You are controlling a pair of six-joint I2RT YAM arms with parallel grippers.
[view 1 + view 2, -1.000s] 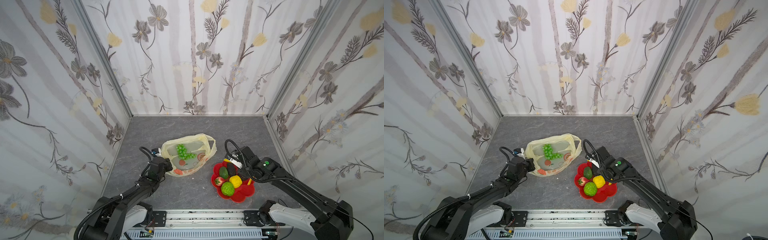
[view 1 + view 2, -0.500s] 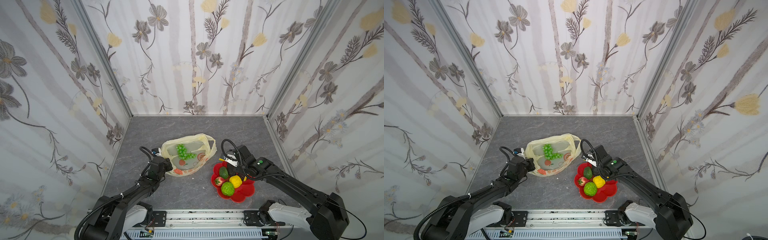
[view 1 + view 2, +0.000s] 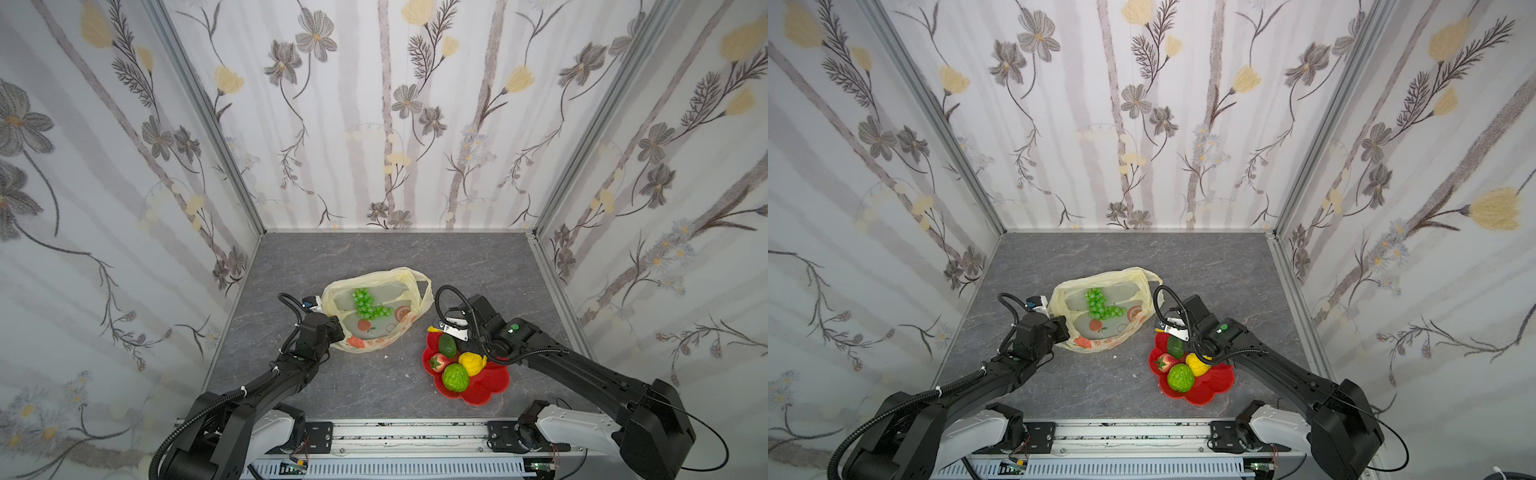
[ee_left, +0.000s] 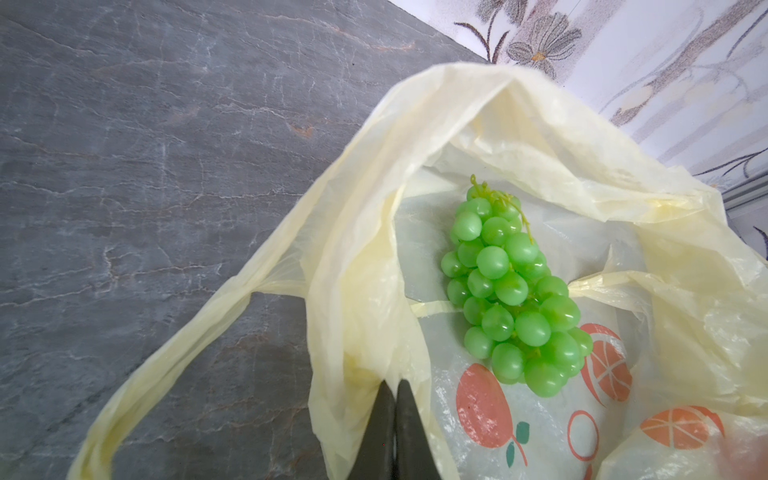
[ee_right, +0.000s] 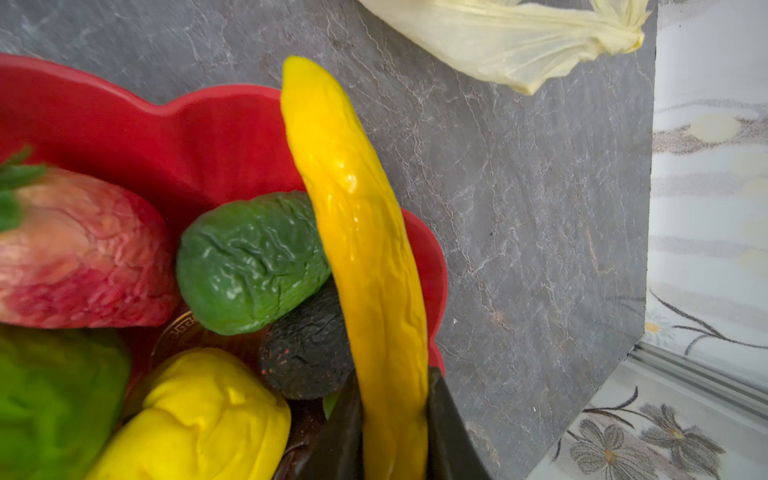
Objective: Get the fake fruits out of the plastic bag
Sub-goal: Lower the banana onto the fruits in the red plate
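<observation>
The pale-yellow plastic bag (image 3: pixel 340 291) (image 3: pixel 1065 297) lies open on the grey floor, with a green grape bunch (image 3: pixel 368 303) (image 4: pixel 515 291) inside it. My left gripper (image 4: pixel 395 386) is shut on the bag's near rim (image 4: pixel 365 291). My right gripper (image 5: pixel 395 399) is shut on the yellow banana (image 5: pixel 365 232), which hangs over the back left edge of the red dish (image 3: pixel 486 386); its tip (image 3: pixel 432 329) shows in a top view. In the dish lie an avocado (image 3: pixel 447 345), a strawberry (image 3: pixel 437 362), a lemon (image 3: pixel 471 362), a bumpy green fruit (image 3: pixel 455 377) and a dark brown piece (image 5: pixel 307 353).
Flowered walls (image 3: pixel 124 208) close in the floor on three sides. One loop handle (image 5: pixel 519 45) of the bag lies between the bag and the dish. A metal rail (image 3: pixel 395 436) runs along the front edge.
My right gripper has carried the banana a little to the left, towards the dish's back left edge. The left arm and the bag have not moved.
</observation>
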